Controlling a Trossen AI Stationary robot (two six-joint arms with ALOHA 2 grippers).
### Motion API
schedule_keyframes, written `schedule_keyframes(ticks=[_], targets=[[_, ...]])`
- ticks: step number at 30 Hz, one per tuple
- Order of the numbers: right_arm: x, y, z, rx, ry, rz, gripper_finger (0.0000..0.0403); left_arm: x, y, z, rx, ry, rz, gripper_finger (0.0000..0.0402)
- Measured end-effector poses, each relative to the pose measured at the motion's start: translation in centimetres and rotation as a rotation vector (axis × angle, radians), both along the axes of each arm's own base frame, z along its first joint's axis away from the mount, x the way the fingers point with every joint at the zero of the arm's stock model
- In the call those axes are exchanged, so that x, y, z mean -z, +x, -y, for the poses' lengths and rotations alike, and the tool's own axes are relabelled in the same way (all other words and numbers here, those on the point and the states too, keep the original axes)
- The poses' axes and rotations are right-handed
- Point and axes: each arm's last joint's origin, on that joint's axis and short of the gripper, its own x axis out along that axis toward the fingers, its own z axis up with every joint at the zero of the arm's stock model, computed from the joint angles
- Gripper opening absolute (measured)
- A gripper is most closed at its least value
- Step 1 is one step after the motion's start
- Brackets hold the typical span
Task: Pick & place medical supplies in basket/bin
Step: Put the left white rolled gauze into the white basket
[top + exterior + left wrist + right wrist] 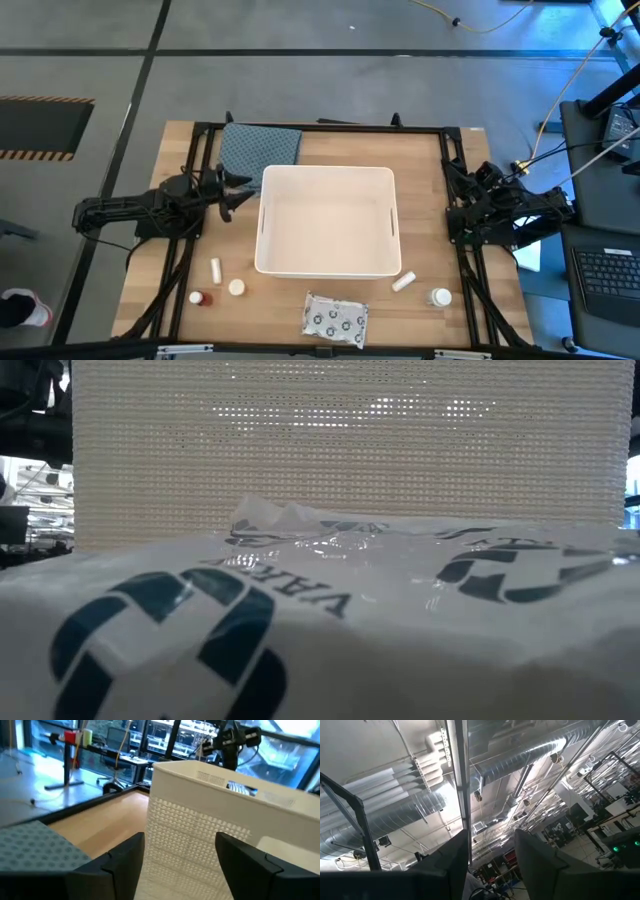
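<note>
The white tub (327, 220) stands mid-table on its base. Near its left front corner lie a short white tube (215, 268), a round-capped white bottle (236, 288) and a tiny red-brown bottle (200, 298). The silvery packet (335, 318) lies flat by the near edge and fills the low view (300, 630). A second tube (403, 282) and bottle (440, 297) lie right of the tub. My left gripper (240, 190) is open and empty just left of the tub's left wall (190, 835). My right gripper (492, 855) is open, points at the ceiling and waits at the table's right.
A blue-grey folded cloth (260, 148) lies at the far left, behind my left gripper. Black frame rails (320, 128) run along the table's sides and far edge. Bare wood shows between the tub and the near-edge items.
</note>
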Motion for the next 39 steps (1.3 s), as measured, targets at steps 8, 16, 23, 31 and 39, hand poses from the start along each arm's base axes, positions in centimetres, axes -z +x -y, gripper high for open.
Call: schedule_keyframes(ticks=[8,16,23,31,39], targets=[[0.0,0.0,0.0,-0.002,0.002,0.001,0.016,-0.05,-0.02,-0.06,-0.023,0.001,0.006,0.0243],[0.0,0.0,0.0,-0.002,0.004,0.002,0.016,-0.09,0.02,0.07,0.024,-0.01,0.013,0.0276],[0.0,0.0,0.0,-0.003,0.005,0.002,0.016,-0.31,0.05,0.19,0.067,0.04,0.022,0.0296],[0.0,0.0,0.0,-0.011,0.014,0.006,0.016,-0.29,0.12,0.58,0.205,-0.058,0.043,0.0295],[0.0,0.0,0.0,0.0,0.002,0.0,0.016,-0.54,0.12,0.61,0.218,-0.183,0.094,0.0295]])
